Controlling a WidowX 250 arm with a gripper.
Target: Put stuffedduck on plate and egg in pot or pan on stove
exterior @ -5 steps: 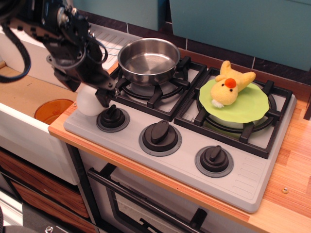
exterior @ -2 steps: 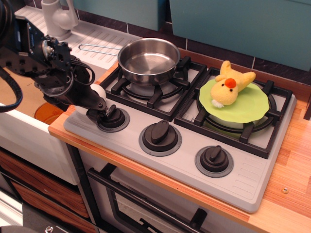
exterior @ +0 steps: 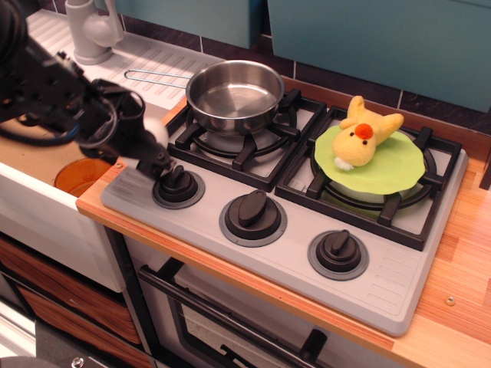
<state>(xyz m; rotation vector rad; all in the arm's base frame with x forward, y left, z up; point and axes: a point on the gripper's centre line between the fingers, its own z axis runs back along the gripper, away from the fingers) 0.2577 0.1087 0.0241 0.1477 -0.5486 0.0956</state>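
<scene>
Gripper: we find the black gripper left of the shiny steel pot; grip state indiscernible.
Egg: we can see it, partly hidden by the gripper.

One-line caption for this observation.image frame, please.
Duck on green plate, steel pot empty, end effector low by the stove's left knob.

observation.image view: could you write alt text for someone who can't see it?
A yellow duck lies on a green plate on the right burner of a grey stove; an empty steel pot sits on the left burner. A black gripper reaches toward the left knob.
</scene>
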